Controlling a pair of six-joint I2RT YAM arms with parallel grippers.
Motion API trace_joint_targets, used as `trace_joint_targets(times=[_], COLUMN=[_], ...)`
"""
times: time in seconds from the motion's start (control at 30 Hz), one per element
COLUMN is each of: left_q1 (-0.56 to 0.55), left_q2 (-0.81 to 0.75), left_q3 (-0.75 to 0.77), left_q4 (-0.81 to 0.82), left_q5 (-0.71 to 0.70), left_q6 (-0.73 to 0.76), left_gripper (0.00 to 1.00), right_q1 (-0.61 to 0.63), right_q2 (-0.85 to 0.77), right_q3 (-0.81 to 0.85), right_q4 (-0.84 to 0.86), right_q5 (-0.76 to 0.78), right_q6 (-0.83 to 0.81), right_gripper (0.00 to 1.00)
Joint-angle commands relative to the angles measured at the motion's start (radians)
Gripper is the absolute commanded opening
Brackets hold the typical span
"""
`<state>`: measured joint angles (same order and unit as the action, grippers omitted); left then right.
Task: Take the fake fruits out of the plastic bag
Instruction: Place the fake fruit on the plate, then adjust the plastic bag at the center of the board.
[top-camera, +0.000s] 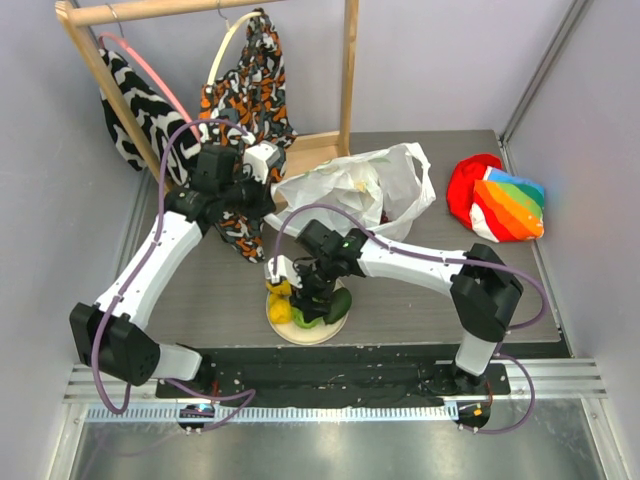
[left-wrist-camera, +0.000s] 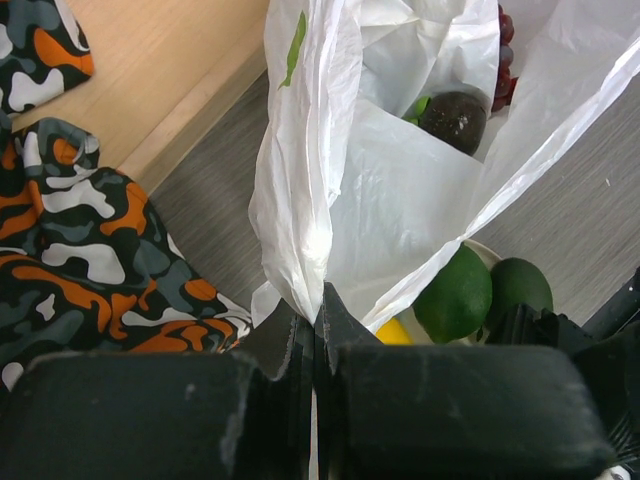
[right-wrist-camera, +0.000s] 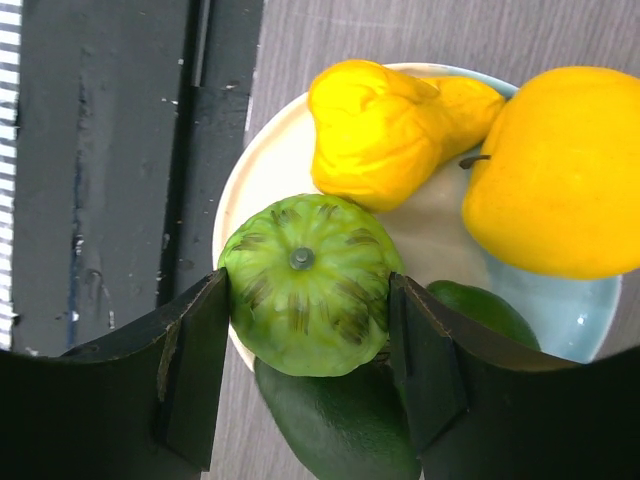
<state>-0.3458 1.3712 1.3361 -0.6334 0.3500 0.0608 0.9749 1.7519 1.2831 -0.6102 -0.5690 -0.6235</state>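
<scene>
The white plastic bag (top-camera: 352, 186) lies at the table's middle back. My left gripper (top-camera: 266, 168) is shut on its edge (left-wrist-camera: 300, 200) and holds the mouth up. A dark avocado-like fruit (left-wrist-camera: 455, 120) and purple grapes (left-wrist-camera: 503, 60) lie inside. My right gripper (top-camera: 306, 286) is over the blue-and-cream plate (right-wrist-camera: 250, 170), shut on a light green ribbed fruit (right-wrist-camera: 305, 285). That fruit sits just above a dark green avocado (right-wrist-camera: 340, 425). Two yellow fruits (right-wrist-camera: 385, 130) (right-wrist-camera: 560, 170) and another green fruit (right-wrist-camera: 485, 312) lie on the plate.
A wooden clothes rack (top-camera: 348, 70) with patterned garments (top-camera: 250, 90) stands at the back left; an orange camouflage cloth (left-wrist-camera: 80, 250) lies beside the bag. A red and rainbow-striped cloth (top-camera: 497, 198) is at the back right. The plate sits near the table's front edge.
</scene>
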Motion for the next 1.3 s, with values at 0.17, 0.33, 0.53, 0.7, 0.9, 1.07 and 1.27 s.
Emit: trace_joint_targets(times=[0.17, 0.33, 0.53, 0.7, 0.9, 1.07, 1.27], left_q1=[0.005, 0.005, 0.005, 0.005, 0.005, 0.005, 0.005], left_q2=[-0.018, -0.003, -0.003, -0.015, -0.05, -0.072, -0.064], left_q3=[0.006, 0.017, 0.006, -0.02, -0.064, -0.129, -0.127], left_q4=[0.018, 0.02, 0.012, -0.009, -0.055, -0.072, -0.118], left_q5=[0.049, 0.055, 0.069, 0.084, 0.113, 0.138, 0.168], left_q6=[-0.007, -0.009, -0.007, 0.013, 0.071, 0.086, 0.112], left_gripper=[0.0, 0.0, 0.0, 0.0, 0.0, 0.0, 0.0], right_q1=[0.005, 0.007, -0.007, -0.102, -0.357, -0.436, -0.427], right_q2=[-0.031, -0.084, -0.172, -0.287, -0.301, -0.204, -0.19], right_q3=[0.028, 0.044, 0.128, 0.205, 0.274, 0.207, 0.073], right_q4=[0.041, 0.024, -0.074, -0.143, -0.109, -0.076, -0.106], right_q5=[0.057, 0.07, 0.107, 0.089, 0.107, 0.142, 0.282], right_q6=[-0.028, -0.019, -0.01, 0.045, 0.05, -0.014, 0.011], right_gripper=[0.63, 0.86, 0.91, 0.91, 0.82, 0.65, 0.56])
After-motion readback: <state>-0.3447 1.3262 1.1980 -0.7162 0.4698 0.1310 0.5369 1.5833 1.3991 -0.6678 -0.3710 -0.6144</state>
